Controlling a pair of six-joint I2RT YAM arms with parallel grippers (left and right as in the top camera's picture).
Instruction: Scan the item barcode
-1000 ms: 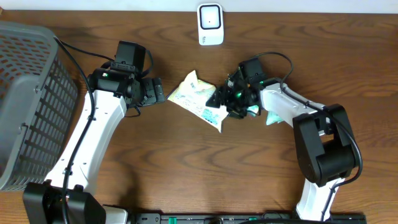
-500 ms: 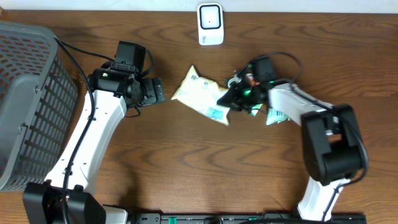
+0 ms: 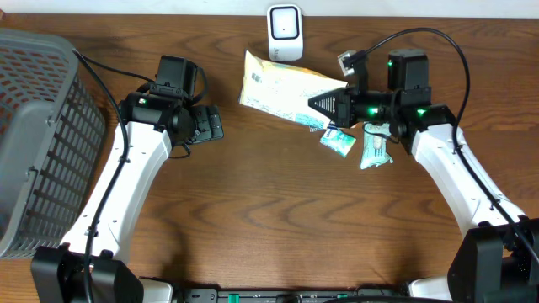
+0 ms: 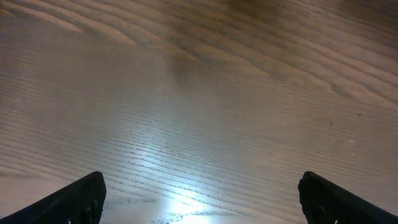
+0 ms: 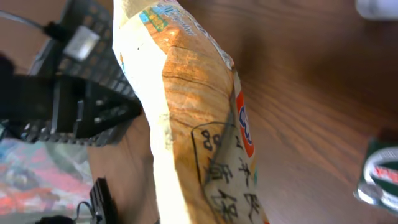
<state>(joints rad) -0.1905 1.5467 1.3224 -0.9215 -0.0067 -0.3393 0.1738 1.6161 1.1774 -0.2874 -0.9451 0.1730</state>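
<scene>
The item is a cream and orange snack bag [image 3: 278, 91], lifted off the table and lying lengthwise just below the white barcode scanner [image 3: 285, 32] at the back edge. My right gripper [image 3: 324, 105] is shut on the bag's right end. In the right wrist view the bag [image 5: 199, 124] fills the middle, with printed characters on it, and hides the fingers. No barcode shows in that view. My left gripper [image 3: 215, 124] stands open to the left of the bag, apart from it. In the left wrist view its fingertips [image 4: 81, 199] frame bare wood.
A grey mesh basket [image 3: 42, 135] takes up the left side of the table. Two small green and white packets [image 3: 337, 140] [image 3: 375, 151] lie under the right arm. One green packet [image 5: 379, 177] shows at the right edge of the right wrist view.
My right gripper has shut on the bag and carried it up off the table toward the scanner, the arm swinging out to the right. The left arm has not moved.
</scene>
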